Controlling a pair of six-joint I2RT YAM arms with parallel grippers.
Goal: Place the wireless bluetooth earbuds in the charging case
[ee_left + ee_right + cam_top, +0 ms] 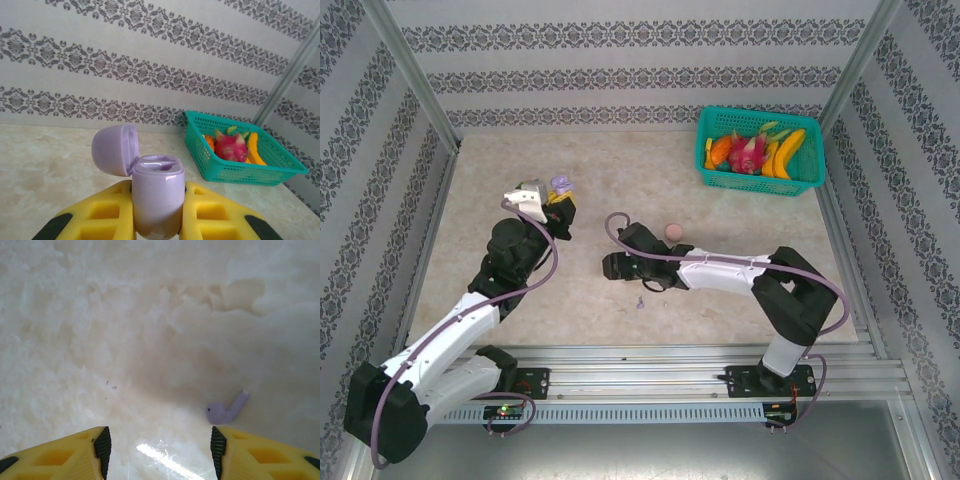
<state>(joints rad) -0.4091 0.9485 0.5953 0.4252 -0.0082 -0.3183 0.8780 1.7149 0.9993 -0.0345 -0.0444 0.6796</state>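
My left gripper is raised over the left part of the table and is shut on a purple charging case, held upright between the yellow fingers. The case's lid is flipped open to the left, and the case also shows from above. My right gripper points down at the tabletop, open, with nothing between its fingers. A purple earbud lies on the table just beyond the right fingertip. From above, a purple earbud lies near my right gripper.
A pink round object sits on the table just behind the right arm's wrist. A teal basket of toy fruit stands at the back right, its rim also in the left wrist view. Patterned walls enclose the table.
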